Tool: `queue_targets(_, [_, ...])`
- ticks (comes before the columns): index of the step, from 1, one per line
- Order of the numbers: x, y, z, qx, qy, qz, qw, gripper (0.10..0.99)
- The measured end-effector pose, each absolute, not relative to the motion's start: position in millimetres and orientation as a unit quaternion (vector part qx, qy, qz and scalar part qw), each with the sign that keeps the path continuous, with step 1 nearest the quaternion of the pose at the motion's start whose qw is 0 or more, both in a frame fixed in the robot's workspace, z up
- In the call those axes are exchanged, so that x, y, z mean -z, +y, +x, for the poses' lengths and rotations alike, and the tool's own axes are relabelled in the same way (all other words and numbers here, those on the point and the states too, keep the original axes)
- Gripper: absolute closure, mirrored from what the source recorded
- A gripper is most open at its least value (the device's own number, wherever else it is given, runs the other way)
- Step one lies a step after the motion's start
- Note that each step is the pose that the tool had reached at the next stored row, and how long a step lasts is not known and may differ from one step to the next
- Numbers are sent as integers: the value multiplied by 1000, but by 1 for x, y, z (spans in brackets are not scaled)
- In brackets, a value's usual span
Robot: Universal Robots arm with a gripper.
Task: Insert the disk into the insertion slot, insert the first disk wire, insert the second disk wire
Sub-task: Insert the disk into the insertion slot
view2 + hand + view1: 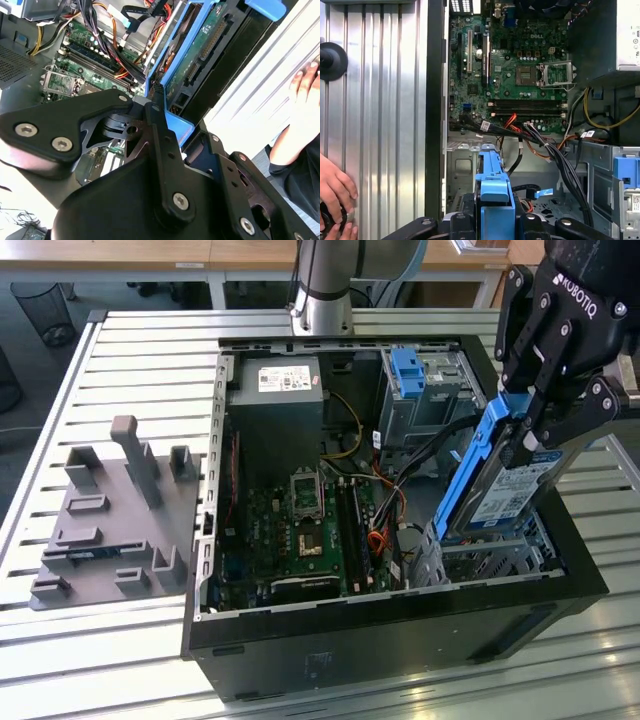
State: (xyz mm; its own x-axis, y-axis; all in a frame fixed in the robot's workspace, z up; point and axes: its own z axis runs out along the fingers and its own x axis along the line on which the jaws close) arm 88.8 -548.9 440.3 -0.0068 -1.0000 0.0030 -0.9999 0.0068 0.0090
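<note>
In the exterior view my gripper (522,430) is shut on the upper end of the disk (505,490), a silver drive with a white label in a blue carrier. The disk hangs steeply tilted, and its lower end is at the mouth of the insertion slot (480,555), a low perforated metal bay in the near corner of the open computer case on the exterior view's right. In the second wrist view the black fingers (155,115) clamp the blue carrier (180,127), and the disk's green circuit board (200,50) faces the camera. The first wrist view shows the carrier (495,197) above the bay (465,170).
Loose black, orange and red cables (552,150) lie beside the bay, one ending in a blue-tabbed plug (540,192). A taller grey cage with a blue clip (415,380) stands behind. A person's hand (305,85) rests on the slatted table. A grey fixture plate (110,510) lies on the exterior view's left.
</note>
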Motion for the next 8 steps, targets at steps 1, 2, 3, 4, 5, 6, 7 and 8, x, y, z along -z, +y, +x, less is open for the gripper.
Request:
queue_targets(1, [-440, -549, 89, 2, -709, 705, 4, 722])
queue_targets(2, [-439, -549, 89, 2, -709, 705, 4, 722])
queue_targets(3, [-439, -549, 88, 2, -709, 705, 4, 722])
queue_targets(4, [-438, -549, 88, 2, -709, 705, 4, 722])
queue_targets(5, [-438, -549, 88, 2, -709, 705, 4, 722])
queue_targets(6, [-437, -549, 88, 2, -709, 705, 4, 722])
queue_targets(7, [-437, -549, 88, 2, -709, 705, 4, 722])
queue_targets(8, [-436, -549, 88, 2, -709, 705, 4, 722])
